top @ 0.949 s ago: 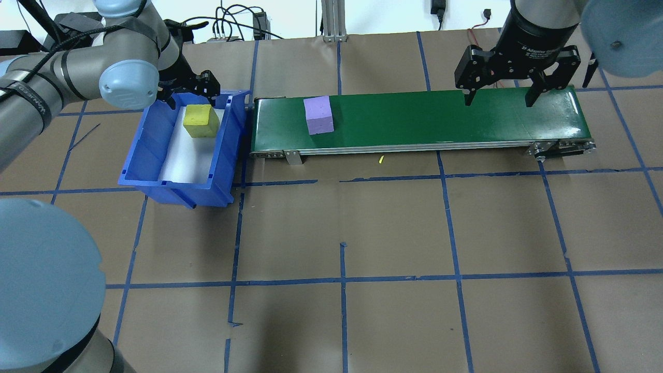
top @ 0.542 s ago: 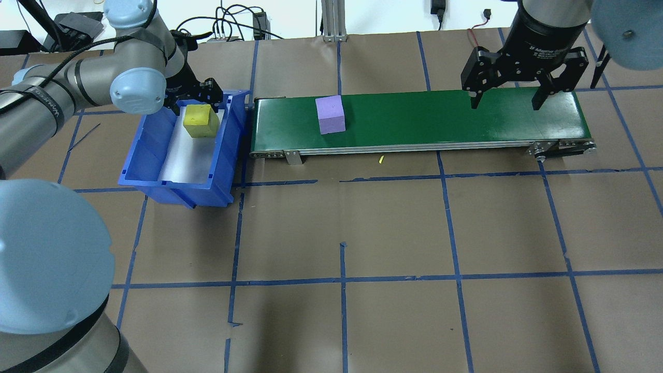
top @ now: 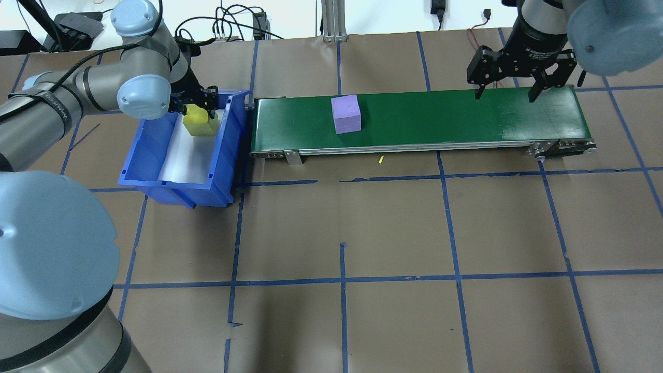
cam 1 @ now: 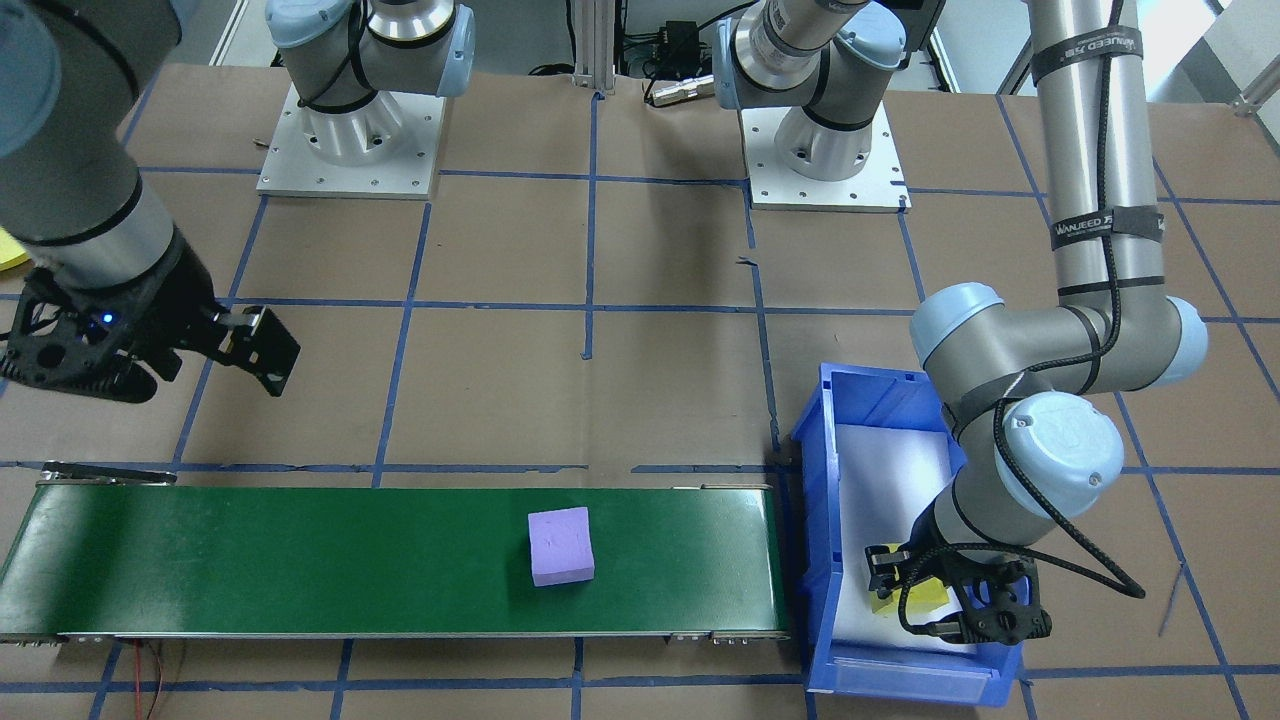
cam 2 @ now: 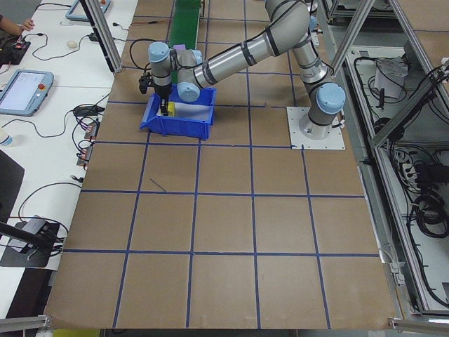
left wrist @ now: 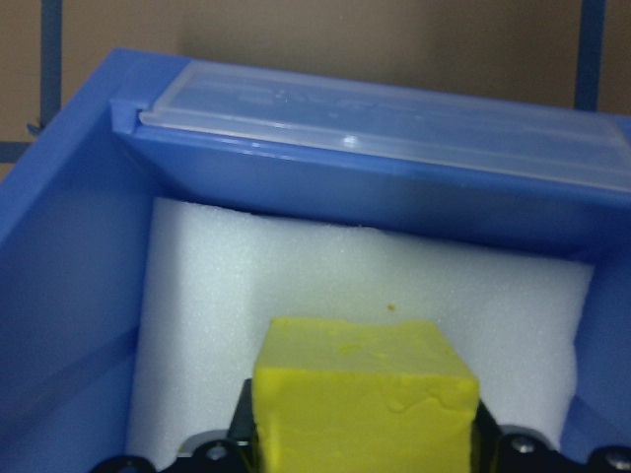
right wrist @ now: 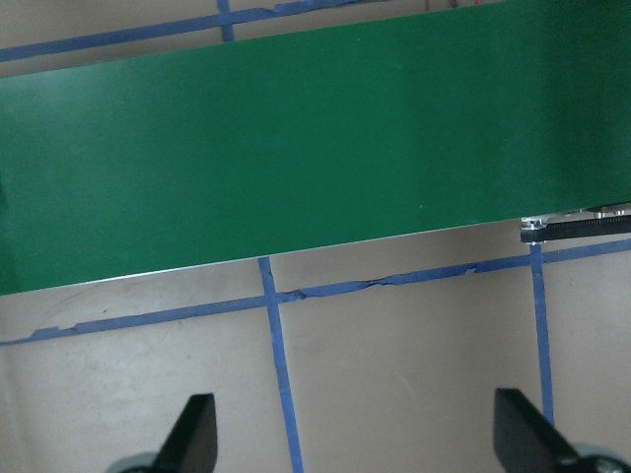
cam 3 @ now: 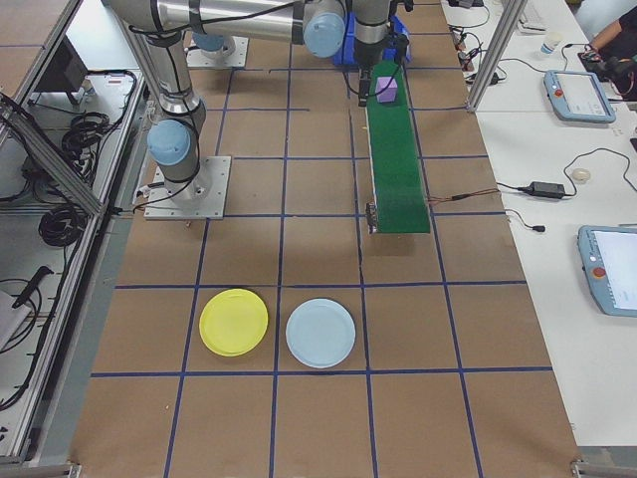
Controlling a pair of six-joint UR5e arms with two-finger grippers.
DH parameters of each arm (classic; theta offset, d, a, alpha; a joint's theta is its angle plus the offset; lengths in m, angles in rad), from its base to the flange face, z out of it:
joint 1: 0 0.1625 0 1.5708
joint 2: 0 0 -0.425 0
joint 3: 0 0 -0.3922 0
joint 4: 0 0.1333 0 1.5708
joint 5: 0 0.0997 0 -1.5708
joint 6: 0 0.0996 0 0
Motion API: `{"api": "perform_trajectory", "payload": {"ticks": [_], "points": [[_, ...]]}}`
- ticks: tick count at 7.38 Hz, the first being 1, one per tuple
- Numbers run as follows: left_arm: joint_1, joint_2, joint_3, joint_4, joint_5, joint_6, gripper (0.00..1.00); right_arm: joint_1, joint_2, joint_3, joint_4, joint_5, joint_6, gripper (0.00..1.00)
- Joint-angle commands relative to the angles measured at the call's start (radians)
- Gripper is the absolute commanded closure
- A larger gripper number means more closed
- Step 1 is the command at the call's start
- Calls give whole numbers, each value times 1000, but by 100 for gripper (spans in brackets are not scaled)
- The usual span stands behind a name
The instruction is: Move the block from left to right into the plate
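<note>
A yellow block point(top: 200, 125) point(left wrist: 365, 394) lies on white foam at the far end of the blue bin point(top: 155, 181). My left gripper point(top: 197, 108) is down in the bin, closing, with a finger on each side of that block. A purple block point(top: 346, 114) point(cam 1: 560, 547) sits on the green conveyor belt point(top: 440, 119), left of its middle. Over the belt's far right end hangs my right gripper point(top: 506, 96) point(right wrist: 360, 443), open and holding nothing. The yellow plate point(cam 3: 234, 322) lies on the table well beyond the belt's right end, seen whole only in the exterior right view.
A light blue plate point(cam 3: 320, 333) lies beside the yellow one. The bin's walls point(left wrist: 375, 187) close in around my left gripper. Cables and an aluminium post point(top: 331, 20) line the far table edge. Blue tape lines grid the brown table.
The purple block has ridden rightward along the belt. My left gripper has come down over the yellow block. My right gripper has drifted slightly right and back.
</note>
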State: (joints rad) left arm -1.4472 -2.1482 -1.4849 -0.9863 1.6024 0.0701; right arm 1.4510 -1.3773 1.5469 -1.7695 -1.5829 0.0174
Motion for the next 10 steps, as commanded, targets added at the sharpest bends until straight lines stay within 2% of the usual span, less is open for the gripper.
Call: {"api": "perform_trajectory", "payload": {"ticks": [1, 2, 3, 4, 6, 7, 10], "points": [[-1, 83, 21, -110, -2, -25, 70, -104, 75, 4, -76, 4, -141, 0], [-5, 131, 26, -173, -9, -41, 70, -154, 98, -2, -91, 10, -202, 0], [-24, 186, 26, -214, -10, -71, 70, -194, 112, -5, -93, 89, -244, 0], [-51, 215, 26, -238, -13, -97, 70, -222, 133, -19, -97, 130, -317, 0], [-177, 226, 26, -236, -13, -208, 70, -259, 185, -74, -70, 280, -376, 0], [-194, 223, 25, -233, -18, -235, 70, -270, 190, -79, -56, 343, -392, 0], [-231, 122, 8, -75, -18, -251, 68, -271, 207, -85, -67, 357, -396, 0]]}}
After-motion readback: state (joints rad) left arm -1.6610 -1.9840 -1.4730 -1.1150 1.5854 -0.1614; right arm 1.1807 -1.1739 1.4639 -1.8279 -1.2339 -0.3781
